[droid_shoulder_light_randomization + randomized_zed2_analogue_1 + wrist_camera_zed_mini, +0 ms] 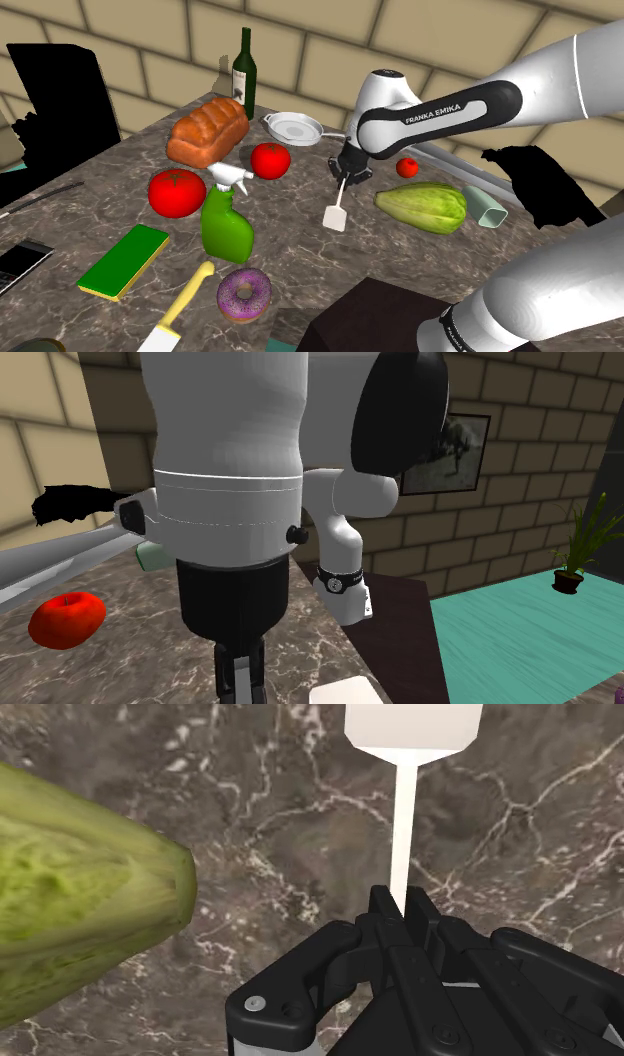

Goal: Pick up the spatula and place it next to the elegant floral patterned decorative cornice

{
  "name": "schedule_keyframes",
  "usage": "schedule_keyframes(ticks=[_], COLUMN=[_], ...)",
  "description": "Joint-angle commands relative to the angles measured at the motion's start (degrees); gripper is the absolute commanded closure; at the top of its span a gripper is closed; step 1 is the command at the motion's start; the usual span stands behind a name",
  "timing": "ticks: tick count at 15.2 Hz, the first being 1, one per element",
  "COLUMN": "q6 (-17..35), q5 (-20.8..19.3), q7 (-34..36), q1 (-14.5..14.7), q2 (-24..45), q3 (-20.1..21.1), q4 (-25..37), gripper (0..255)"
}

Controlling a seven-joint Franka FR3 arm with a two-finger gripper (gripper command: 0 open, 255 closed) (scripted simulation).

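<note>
Gripper (403, 911) fingers (385, 916) clamped on the spatula (404, 824) handle, whose long axis runs straight outward, blade outermost, near the green squash (80, 894).

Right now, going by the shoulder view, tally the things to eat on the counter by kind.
red fruits: 3
bread loaf: 1
doughnut: 1
green squash: 1
Total: 6

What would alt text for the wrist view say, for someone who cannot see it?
Black jaws shut on the thin handle of a white spatula, its blade pointing away over a dark marbled table. A green vegetable lies beside the spatula.
</note>
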Motion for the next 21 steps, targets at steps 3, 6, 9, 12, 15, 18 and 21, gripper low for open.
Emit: schedule_keyframes(ticks=[3,6,9,12,15,18,21], q6=[-3.27,-5.82,-8.33,-10.82,-13.28,-15.72,-18.13], q5=[0.57,0.92,1.2,1.41,1.57,1.68,1.76], q7=[-0.51,-0.89,-1.22,-1.51,-1.75,-1.97,-2.15], q1=[0.17,0.27,0.34,0.4,0.43,0.44,0.44], q2=[-1.85,-3.19,-4.38,-5.44,-6.37,-7.16,-7.82], q3=[-0.23,-0.45,-0.67,-0.87,-1.08,-1.27,-1.45], q4=[1.46,2.7,4.04,5.5,7.06,8.72,10.48], gripper=[255,255,255,255,255,255,255])
